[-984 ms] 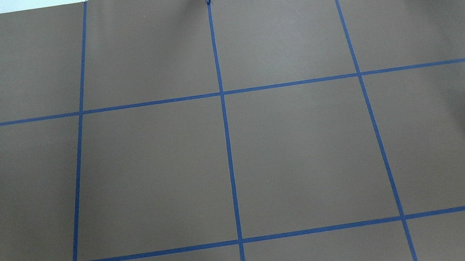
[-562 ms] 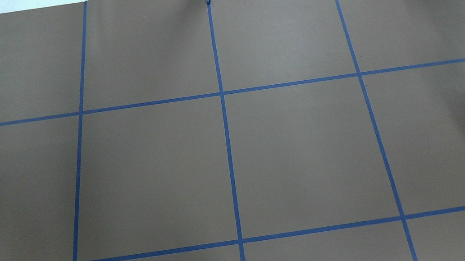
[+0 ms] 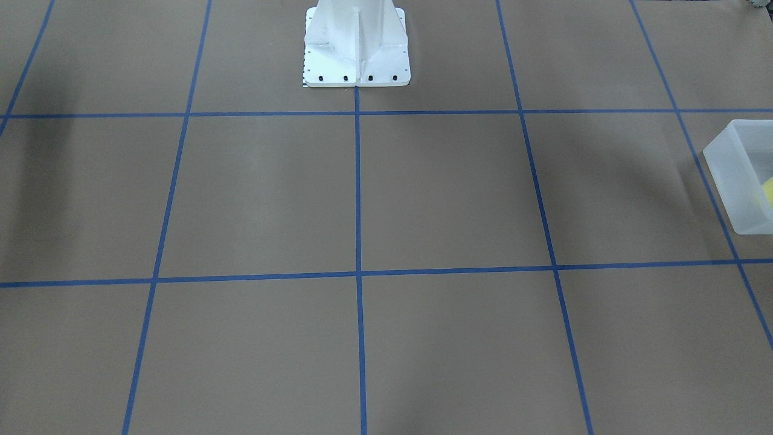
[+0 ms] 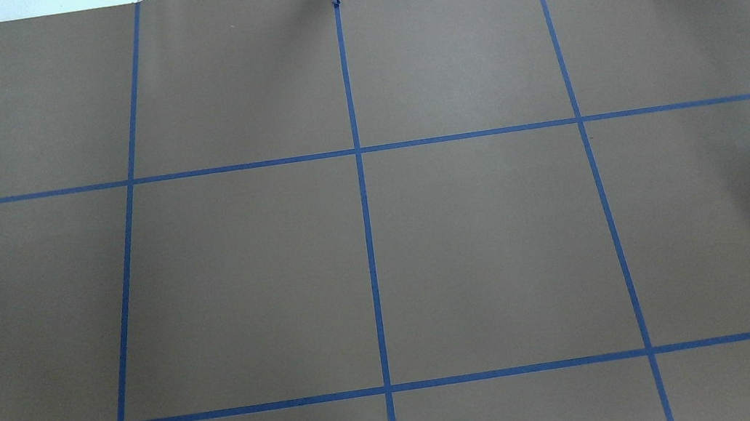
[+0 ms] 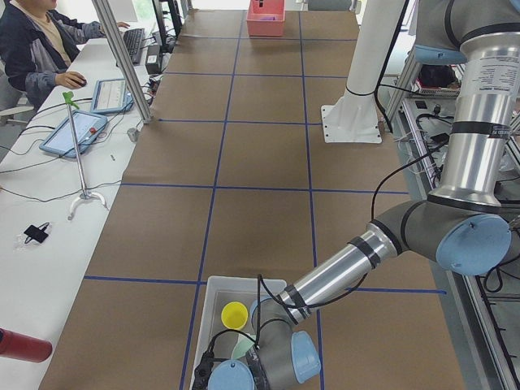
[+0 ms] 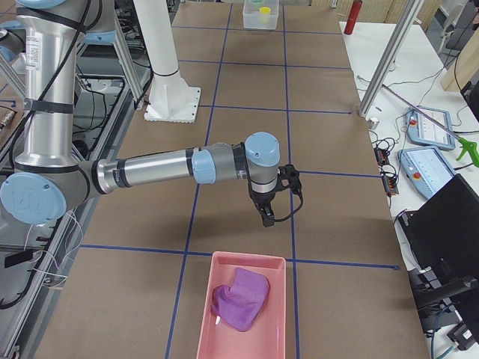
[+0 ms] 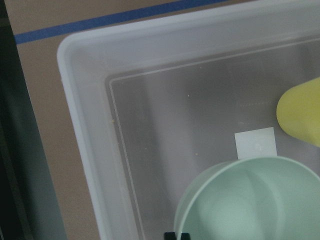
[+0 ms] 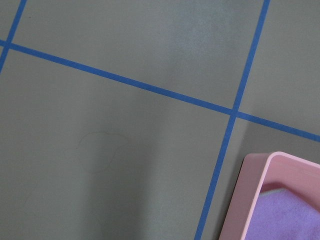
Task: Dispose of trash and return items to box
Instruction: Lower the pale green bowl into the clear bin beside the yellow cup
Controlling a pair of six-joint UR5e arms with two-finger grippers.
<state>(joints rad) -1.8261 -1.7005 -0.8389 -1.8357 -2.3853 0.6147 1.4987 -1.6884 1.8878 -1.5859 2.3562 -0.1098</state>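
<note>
Bowl (image 7: 245, 200) lies close under the left gripper (image 5: 221, 357), beside the cup (image 7: 300, 117), both inside the box (image 7: 85, 125); whether those fingers are parted I cannot tell; the right gripper (image 6: 267, 217), equally unreadable, hangs near a pink tray (image 6: 248, 259) holding purple cloth (image 6: 239, 299); the overhead view shows neither arm.

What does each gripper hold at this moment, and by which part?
The left gripper is at the rim of the mint-green bowl inside the box, but whether it holds the bowl cannot be told. The right gripper shows nothing in it.
</note>
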